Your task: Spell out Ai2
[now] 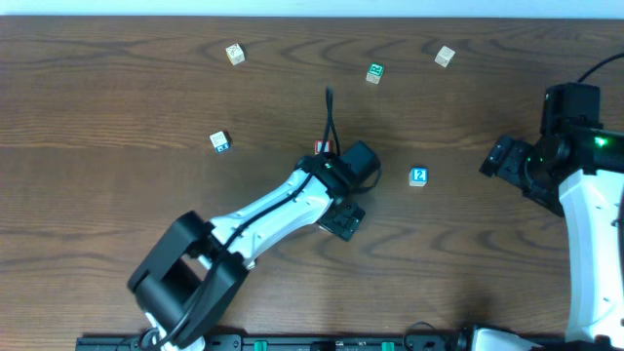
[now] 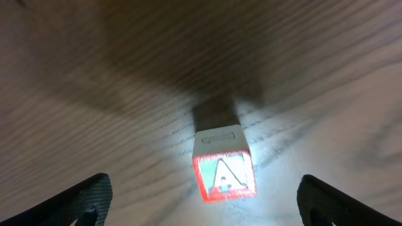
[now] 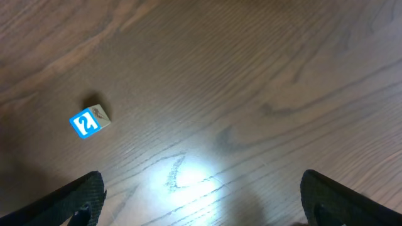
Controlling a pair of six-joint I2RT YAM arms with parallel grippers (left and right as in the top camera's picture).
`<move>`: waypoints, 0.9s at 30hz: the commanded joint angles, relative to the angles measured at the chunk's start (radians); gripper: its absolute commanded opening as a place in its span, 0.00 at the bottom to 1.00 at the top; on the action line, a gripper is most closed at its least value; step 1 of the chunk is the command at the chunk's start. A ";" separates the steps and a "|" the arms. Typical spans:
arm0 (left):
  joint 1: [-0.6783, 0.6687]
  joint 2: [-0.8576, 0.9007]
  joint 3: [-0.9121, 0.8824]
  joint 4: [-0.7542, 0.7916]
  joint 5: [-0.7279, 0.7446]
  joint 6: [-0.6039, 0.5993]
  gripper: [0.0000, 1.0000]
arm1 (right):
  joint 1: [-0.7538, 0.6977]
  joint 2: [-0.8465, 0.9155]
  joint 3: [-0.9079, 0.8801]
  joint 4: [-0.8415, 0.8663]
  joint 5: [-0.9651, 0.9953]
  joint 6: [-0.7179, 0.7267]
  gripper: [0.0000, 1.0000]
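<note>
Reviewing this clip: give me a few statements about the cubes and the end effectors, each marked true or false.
1. The left end effector is open, with the red A cube between its fingers, touching neither. True.
2. The right end effector grips the blue 2 cube. False: it is open, and the cube lies apart from it on the table.
3. The green-marked cube lies apart from the blue 2 cube. True.
4. All cubes stand in one touching row. False: they lie scattered.
</note>
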 commanded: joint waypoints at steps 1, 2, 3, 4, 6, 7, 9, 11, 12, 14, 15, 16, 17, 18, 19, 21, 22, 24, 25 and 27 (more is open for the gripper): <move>0.001 0.037 -0.002 0.014 0.007 0.023 0.97 | -0.007 -0.002 0.011 0.003 -0.004 -0.013 0.99; 0.001 0.041 -0.002 0.017 0.008 0.022 0.98 | -0.007 -0.002 0.011 0.003 -0.003 -0.013 0.99; 0.001 0.043 -0.002 0.021 0.008 0.022 1.00 | -0.007 -0.002 0.011 0.003 -0.004 -0.013 0.99; 0.001 0.043 -0.002 0.023 0.008 0.022 1.00 | -0.007 -0.002 0.011 0.002 -0.003 -0.013 0.99; 0.001 0.043 -0.002 0.029 0.008 0.022 0.91 | -0.007 -0.002 0.011 0.003 -0.004 -0.013 0.99; 0.001 0.043 -0.002 0.030 0.007 0.022 0.86 | -0.007 -0.002 0.011 0.003 -0.003 -0.013 0.99; 0.001 0.043 -0.002 0.029 0.007 0.022 0.75 | -0.007 -0.002 0.011 0.002 -0.003 -0.013 0.99; 0.001 0.043 -0.002 0.027 0.007 0.021 0.70 | -0.007 -0.002 0.011 0.002 -0.004 -0.013 0.99; 0.001 0.043 -0.002 0.025 0.007 0.021 0.69 | -0.007 -0.002 0.011 0.002 -0.003 -0.013 0.99; 0.001 0.043 -0.002 0.024 0.008 0.021 0.68 | -0.007 -0.002 0.011 0.002 -0.003 -0.013 0.99; 0.001 0.043 -0.002 0.023 0.008 0.021 0.68 | -0.007 -0.002 0.011 0.002 -0.003 -0.013 0.99; 0.001 0.043 -0.002 0.024 0.008 0.017 0.68 | -0.007 -0.002 0.011 0.002 -0.003 -0.013 0.99; 0.001 0.043 -0.002 0.024 0.008 0.013 0.68 | -0.007 -0.002 0.011 0.002 -0.004 -0.013 0.99; 0.001 0.043 -0.002 0.025 0.008 0.014 0.67 | -0.007 -0.002 0.011 0.002 -0.004 -0.013 0.99; 0.001 0.043 -0.002 0.025 0.008 0.013 0.67 | -0.007 -0.002 0.011 0.002 -0.004 -0.013 0.99; 0.001 0.043 -0.002 0.024 0.008 0.011 0.67 | -0.007 -0.002 0.011 0.001 -0.004 -0.013 0.99; 0.001 0.043 -0.002 0.025 0.008 0.010 0.67 | -0.007 -0.002 0.011 0.000 -0.004 -0.013 0.99; 0.000 0.043 -0.003 0.025 0.008 0.010 0.67 | -0.007 -0.002 0.011 -0.001 -0.004 -0.013 0.99; 0.000 0.043 -0.003 0.025 0.008 0.005 0.68 | -0.007 -0.002 0.011 -0.002 -0.004 -0.013 0.99; 0.001 0.043 -0.004 0.025 0.008 0.002 0.68 | -0.007 -0.002 0.011 -0.002 -0.004 -0.013 0.99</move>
